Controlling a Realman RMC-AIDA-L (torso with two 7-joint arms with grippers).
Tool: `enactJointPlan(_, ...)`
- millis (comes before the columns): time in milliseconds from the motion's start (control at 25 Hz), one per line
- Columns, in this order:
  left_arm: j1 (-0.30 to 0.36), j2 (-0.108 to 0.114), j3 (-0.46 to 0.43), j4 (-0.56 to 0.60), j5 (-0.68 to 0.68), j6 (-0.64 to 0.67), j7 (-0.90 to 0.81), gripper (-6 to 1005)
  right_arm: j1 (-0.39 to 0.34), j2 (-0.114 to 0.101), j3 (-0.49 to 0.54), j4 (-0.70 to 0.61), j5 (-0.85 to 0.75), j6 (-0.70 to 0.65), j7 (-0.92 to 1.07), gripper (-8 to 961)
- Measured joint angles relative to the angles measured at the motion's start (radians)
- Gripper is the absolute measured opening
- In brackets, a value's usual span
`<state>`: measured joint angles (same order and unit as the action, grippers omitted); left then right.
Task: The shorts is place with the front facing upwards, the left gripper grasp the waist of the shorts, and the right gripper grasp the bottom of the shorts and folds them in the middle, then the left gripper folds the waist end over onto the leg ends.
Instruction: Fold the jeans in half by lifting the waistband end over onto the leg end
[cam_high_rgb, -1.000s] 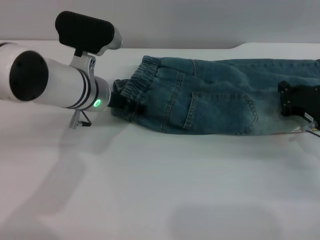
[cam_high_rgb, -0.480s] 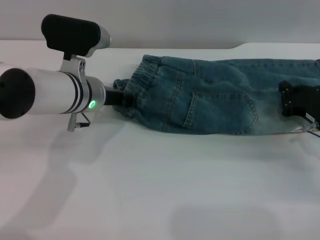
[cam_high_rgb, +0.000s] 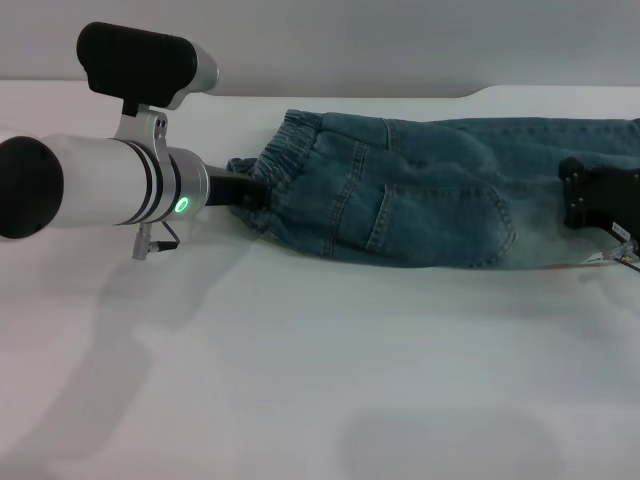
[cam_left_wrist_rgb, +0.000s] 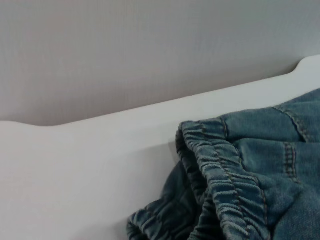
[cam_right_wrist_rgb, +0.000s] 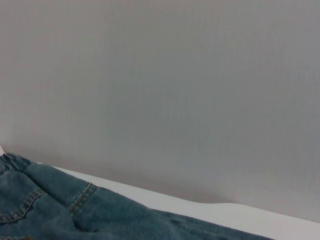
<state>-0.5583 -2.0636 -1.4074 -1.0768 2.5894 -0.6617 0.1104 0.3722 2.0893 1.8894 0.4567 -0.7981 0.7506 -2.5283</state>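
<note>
Both grips hidden (cannot tell either). Left gripper (cam_high_rgb: 243, 191) at the waist of the shorts (cam_high_rgb: 282, 165), bunched for folding; right gripper (cam_high_rgb: 597, 198) over the bottom of the shorts, halved lengthwise on the white table (cam_high_rgb: 300, 380).

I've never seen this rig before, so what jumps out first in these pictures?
The shorts, teal-blue denim, lie stretched across the far side of the white table. On the left, a thick silver-white arm with a green light brings the left gripper to the gathered waist of the shorts. The right gripper sits on the denim at the right edge.
</note>
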Motion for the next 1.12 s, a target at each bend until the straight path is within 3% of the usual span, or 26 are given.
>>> enactJointPlan(520, 0.061, 0.002, -0.021, -0.163, 0.046, -0.058, -0.001, 48, 0.059, 0.002, -0.01, -0.079, 0.0, -0.006, 0.0, -1)
enactJointPlan(1120, 0.114, 0.002, -0.033, -0.319, 0.094, -0.118, -0.018, 48, 0.061, 0.001, -0.01, -0.082, 0.002, -0.002, 0.0, 0)
